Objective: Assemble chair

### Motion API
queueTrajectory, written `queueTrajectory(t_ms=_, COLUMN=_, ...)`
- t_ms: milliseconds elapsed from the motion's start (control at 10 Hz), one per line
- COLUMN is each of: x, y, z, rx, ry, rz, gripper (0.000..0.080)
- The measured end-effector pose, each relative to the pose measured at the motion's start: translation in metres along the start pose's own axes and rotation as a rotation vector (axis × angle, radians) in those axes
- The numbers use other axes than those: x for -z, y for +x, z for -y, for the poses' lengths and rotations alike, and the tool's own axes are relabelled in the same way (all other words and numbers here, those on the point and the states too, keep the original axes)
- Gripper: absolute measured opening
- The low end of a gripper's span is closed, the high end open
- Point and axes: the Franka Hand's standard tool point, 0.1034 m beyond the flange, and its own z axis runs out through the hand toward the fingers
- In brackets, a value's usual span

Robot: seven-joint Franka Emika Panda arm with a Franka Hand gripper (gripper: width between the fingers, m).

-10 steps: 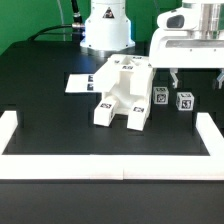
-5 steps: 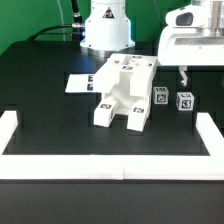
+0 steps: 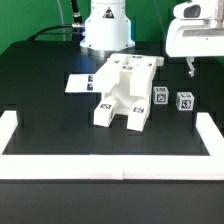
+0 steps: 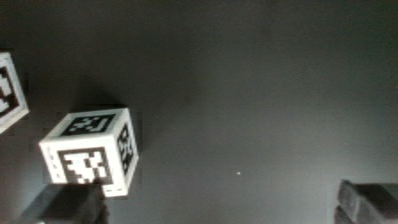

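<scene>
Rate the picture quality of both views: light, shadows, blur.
Exterior view: evenly lit and fairly sharp, the white chair parts crisp against the black table, with soft shadows beneath them. Wrist view: dim and soft, the tagged block slightly blurred, and the fingers of the end effector dark and out of focus at the frame edge.

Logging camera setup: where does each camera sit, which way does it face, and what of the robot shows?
Exterior view: off the arm, outside the white border rail, looking across the black table at the chair assembly; shows the robot base and the open gripper.
Wrist view: on the wrist, looking down at the table and a tagged block; shows both gripper fingertips, apart.
Shared: the table; probably that block is the outer small block on the exterior view's right, not certain.
</scene>
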Motion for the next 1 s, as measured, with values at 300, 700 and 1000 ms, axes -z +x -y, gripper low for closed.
queueTrajectory(t_ms=300, x=-0.001, y=0.000, z=0.000, rx=0.000, ry=-0.001, rz=0.001, gripper=0.0649)
queueTrajectory(t_ms=700, x=-0.004, y=-0.057, z=0.013, rx=-0.075, ry=0.011, rz=-0.009, gripper=0.0649)
queueTrajectory(t_ms=1000, x=-0.011, y=-0.104, z=0.004, rx=-0.073, ry=-0.007, rz=0.011, gripper=0.0649)
